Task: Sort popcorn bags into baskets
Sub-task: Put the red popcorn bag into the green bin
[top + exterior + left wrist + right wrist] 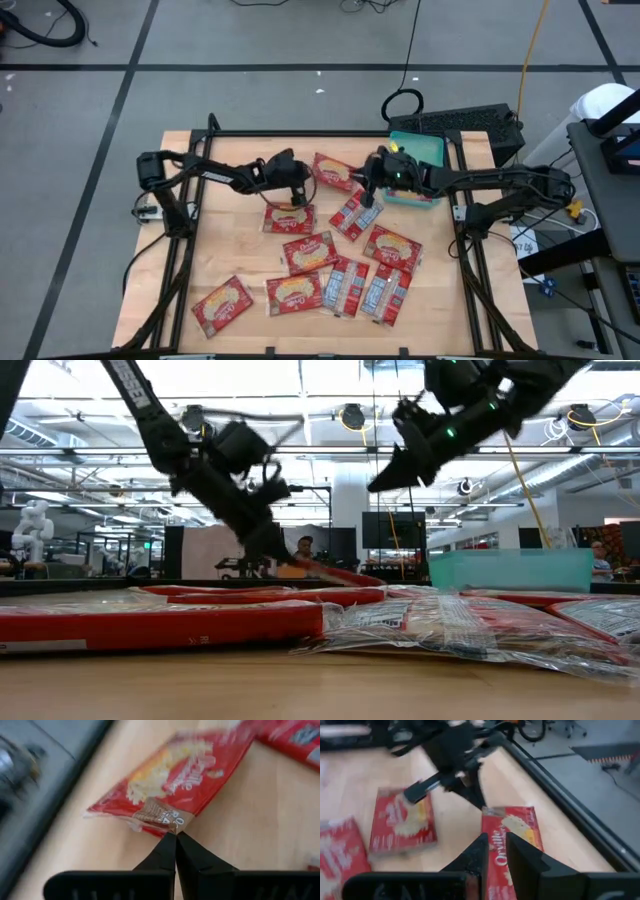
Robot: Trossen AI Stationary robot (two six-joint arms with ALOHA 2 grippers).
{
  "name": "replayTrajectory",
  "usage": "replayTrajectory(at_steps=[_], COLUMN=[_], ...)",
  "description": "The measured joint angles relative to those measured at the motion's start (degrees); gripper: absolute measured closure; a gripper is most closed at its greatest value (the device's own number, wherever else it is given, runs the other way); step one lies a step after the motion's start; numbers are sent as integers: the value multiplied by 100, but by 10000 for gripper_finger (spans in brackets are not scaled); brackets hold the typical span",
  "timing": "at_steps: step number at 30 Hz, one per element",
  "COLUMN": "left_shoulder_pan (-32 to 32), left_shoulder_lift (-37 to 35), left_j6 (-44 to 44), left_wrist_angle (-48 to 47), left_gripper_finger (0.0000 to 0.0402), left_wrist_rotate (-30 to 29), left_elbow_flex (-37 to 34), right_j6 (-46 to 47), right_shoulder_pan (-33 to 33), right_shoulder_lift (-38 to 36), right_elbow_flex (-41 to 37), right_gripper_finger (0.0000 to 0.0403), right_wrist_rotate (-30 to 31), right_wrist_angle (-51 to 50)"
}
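Several red popcorn bags lie across the wooden table. The farthest bag (337,172), showing a popcorn picture, lies near the far rail, and my left gripper (175,836) is shut on its left end. My right gripper (369,192) hangs high above the table beside the teal basket (428,150). Its fingers stand a little apart and hold nothing; the same bag (512,837) shows on the table beyond them. In the low view the right gripper (376,484) carries nothing. My left gripper pinches the edge of the bag's left end (165,829) between its two fingertips, beside a brown label. The fingers slant down from the table's left and meet the bag only at their tips. The held end (300,567) is raised, and the bag slopes down toward its right end.
More bags lie at the middle (288,216) (354,216) and near the front edge (222,305) (345,286). A black keyboard-like box (470,124) stands behind the basket. Black frame rails (300,133) run along the table's edges.
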Motion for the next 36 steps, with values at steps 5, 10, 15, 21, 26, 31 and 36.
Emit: replayTrajectory(at_steps=[5, 10, 15, 21, 26, 31, 36], left_shoulder_pan=[-180, -450, -746, -884, -919, -915, -915], left_shoulder_lift=[-619, -1080, -1271, -1229, -1210, -1210, -1210], left_j6=[1203, 2443, 3379, 3353, 3250, 3272, 3234], left_wrist_angle=[80, 149, 189, 78, 18, 19, 152], left_gripper_finger=[398, 399, 400, 400, 400, 400, 400], left_wrist_rotate=[-51, -28, 205, 209, 198, 187, 174], left_elbow_flex=[0, 4, 4, 2, 2, 2, 2], right_j6=[-21, -538, -994, -1475, -1417, -1359, -1287], right_shoulder_pan=[-303, -585, -608, -402, -277, -251, -248], right_shoulder_lift=[230, 567, 1022, 1505, 1706, 1735, 1772], right_elbow_flex=[948, 1731, 2462, 2757, 2759, 2759, 2762], right_gripper_finger=[273, 190, 138, 132, 145, 159, 196], right_wrist_rotate=[-584, -1396, -1844, -2050, -2254, -2229, -1752], right_wrist_angle=[-1228, -1797, -2583, -3045, -3264, -3326, -3485])
